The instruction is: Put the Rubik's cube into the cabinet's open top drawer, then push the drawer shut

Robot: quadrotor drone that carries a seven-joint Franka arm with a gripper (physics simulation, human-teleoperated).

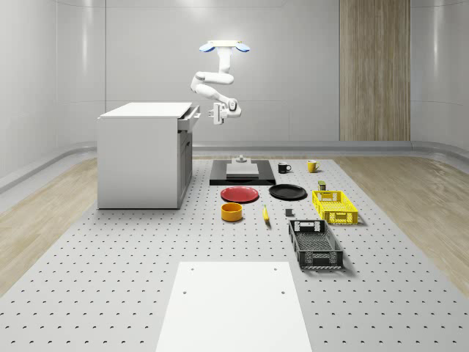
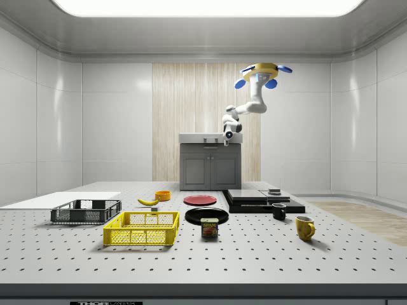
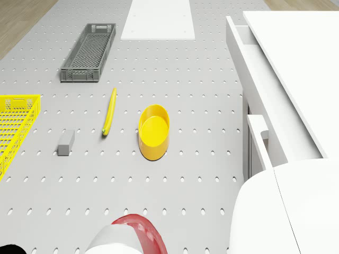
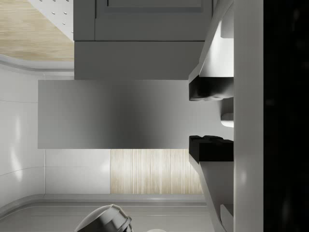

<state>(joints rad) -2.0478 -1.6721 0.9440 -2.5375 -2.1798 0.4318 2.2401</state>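
Starting at the whole-scene view's left: white box-shaped cabinet (image 1: 139,158) on the grey perforated surface (image 1: 110,293), its shallow top drawer (image 1: 189,117) pulled out a little toward the right. Just beside the drawer front and level with it, the robot's white 2-finger hand (image 1: 217,117), hung on the bent arm under the blue-rotored drone (image 1: 225,47), hovering high over the surface right of the cabinet. Seen from the wrist, hand (image 4: 211,120) parted moderately, black pads (image 4: 211,89) apart with nothing between, grey cabinet front ahead. Cannot tell where the Rubik's cube lies. Lower and further right: flat white sheet (image 1: 233,308) at the near edge, round yellow bowl (image 1: 231,212), flat red plate (image 1: 239,194) behind it, black slab platform (image 1: 242,173) further back, slim yellow banana (image 1: 265,214) beside the bowl. Then a round black plate (image 1: 287,192), small black mug (image 1: 283,168), small yellow mug (image 1: 312,166), dark grey slatted crate (image 1: 315,244), and yellow slatted crate (image 1: 334,207) rightmost.
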